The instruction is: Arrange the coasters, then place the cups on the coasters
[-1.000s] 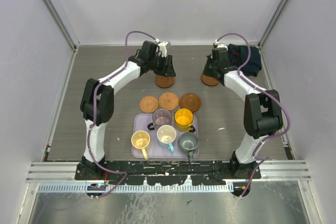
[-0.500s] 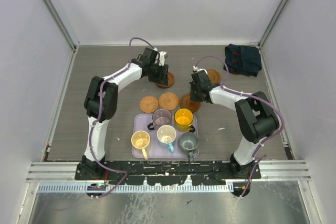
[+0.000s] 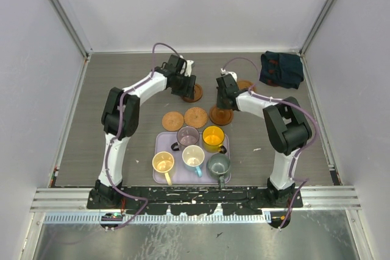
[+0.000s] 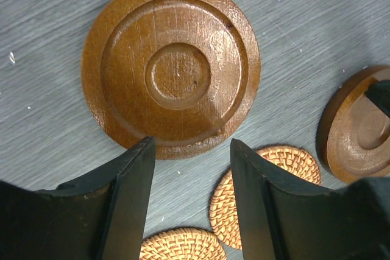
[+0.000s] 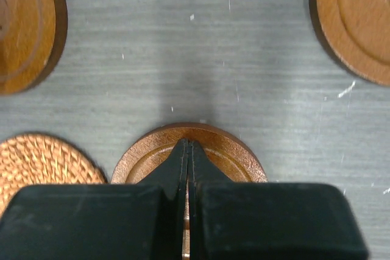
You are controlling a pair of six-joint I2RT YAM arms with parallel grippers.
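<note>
While the overhead view looks down on the grey worktop, the left tool sits over the far-left edge of a round brown wooden coaster. The right tool points down at a second ringed wooden coaster, and a third wooden coaster lies just beyond its arm. Two round woven rattan coasters lie in a row beside the second one, just behind a lavender rectangular tray carrying five small handled cups.

From the left wrist, the left tool's black fingers stand apart, released and grasping nothing, their tips at the first coaster's near rim.

From the right wrist, the right tool's fingers are clenched together with nothing between them, their tip over the second coaster's far rim. Whether it touches the wood cannot be told.
</note>
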